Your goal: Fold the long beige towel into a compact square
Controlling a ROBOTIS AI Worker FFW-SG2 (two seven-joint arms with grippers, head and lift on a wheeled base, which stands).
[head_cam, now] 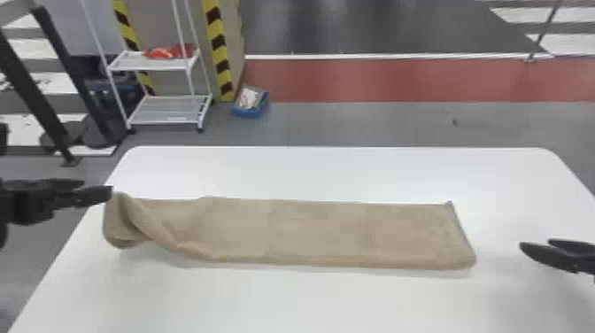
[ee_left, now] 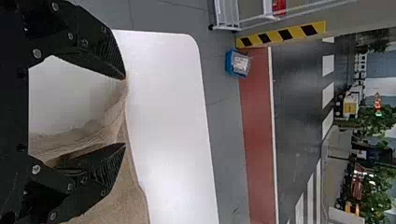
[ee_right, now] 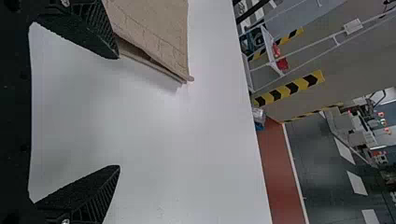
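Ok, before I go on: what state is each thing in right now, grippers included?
Towel: long strip, mostly flat, left end curled up; not yet square
Left gripper: open, at the towel's left end
Right gripper: open, off the towel's right end
Rack: upright, red item on a shelf
Blue bin: on the floor, holding something

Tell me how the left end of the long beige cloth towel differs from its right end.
The left end is curled and twisted, while the right end lies flat. The left end has a rounded outline; the right end finishes in a fairly straight edge. The left end is at the black left pincer, the right end apart from the black right pincer. Both are plain beige.
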